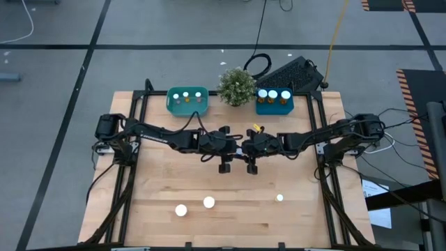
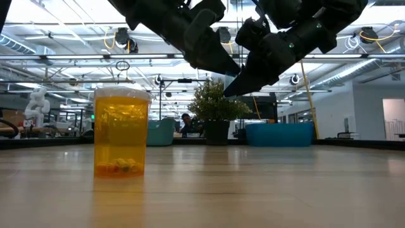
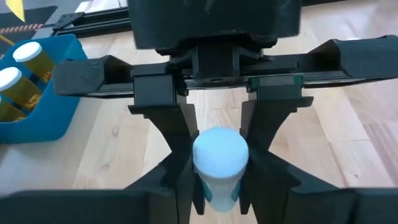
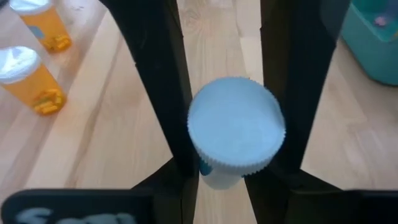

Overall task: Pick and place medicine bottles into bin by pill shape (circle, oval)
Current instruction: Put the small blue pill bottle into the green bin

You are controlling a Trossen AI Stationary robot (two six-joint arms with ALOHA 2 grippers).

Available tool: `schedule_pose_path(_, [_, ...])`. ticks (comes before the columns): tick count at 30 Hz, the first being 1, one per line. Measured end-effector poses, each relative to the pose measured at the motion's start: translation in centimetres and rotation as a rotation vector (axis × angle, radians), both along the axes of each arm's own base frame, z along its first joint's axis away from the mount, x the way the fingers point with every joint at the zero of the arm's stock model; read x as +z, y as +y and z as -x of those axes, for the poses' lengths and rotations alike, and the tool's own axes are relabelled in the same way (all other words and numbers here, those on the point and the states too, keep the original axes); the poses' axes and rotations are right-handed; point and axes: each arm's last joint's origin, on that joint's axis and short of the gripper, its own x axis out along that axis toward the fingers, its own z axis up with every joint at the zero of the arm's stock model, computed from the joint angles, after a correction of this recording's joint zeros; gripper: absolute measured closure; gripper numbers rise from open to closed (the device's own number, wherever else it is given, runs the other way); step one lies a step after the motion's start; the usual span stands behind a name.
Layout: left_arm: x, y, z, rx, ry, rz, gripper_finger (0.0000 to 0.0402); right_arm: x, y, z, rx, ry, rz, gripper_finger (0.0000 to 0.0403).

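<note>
Six bottles are binned already: three in the green bin point(image 1: 187, 102), three in the blue bin point(image 1: 274, 102). Three wait on the table point(image 1: 230, 216). Both grippers, left gripper point(image 1: 226, 167) and right gripper point(image 1: 251, 168), meet mid-table around a white-capped bottle point(image 3: 219, 163), each clamped on it, mid-handoff probably.

The bench point(image 1: 230, 223) is pale blond wood with a fine plank grain. At its twelve o'clock edge a teal bin point(image 1: 187, 109) and a deeper blue bin point(image 1: 274, 107) flank a grey-green potted plant point(image 1: 236, 86).

The bottles point(image 1: 194, 206) show round white caps from above, and the one closest to the low camera point(image 2: 120, 132) has a clear amber-orange body with yellow pills at the bottom.

Both arms are matte black. The left gripper point(image 3: 214, 186) and the right gripper point(image 4: 233, 180) each frame a white-capped bottle point(image 4: 236, 127) bearing a touch of teal label.
</note>
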Motion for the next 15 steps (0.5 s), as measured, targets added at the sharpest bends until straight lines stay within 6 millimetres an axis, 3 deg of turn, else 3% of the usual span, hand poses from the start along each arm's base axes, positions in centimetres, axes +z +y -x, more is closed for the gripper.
schedule_pose_path(3, [0.4, -0.2, 0.3, -0.010, 0.002, -0.006, 0.0271, 0.1, 0.2, 0.1, -0.014, -0.004, 0.031, 0.0270])
schedule_pose_path(9, [1.6, -0.2, 1.1, 0.004, 0.002, 0.002, 0.0271, 0.7, 0.4, 0.2, -0.023, -0.028, 0.042, 0.0179])
schedule_pose_path(15, [3.4, 0.3, 3.5, 0.088, 0.091, -0.024, 0.0279, 0.9, 0.4, 1.2, -0.035, 0.039, 0.024, 0.0122])
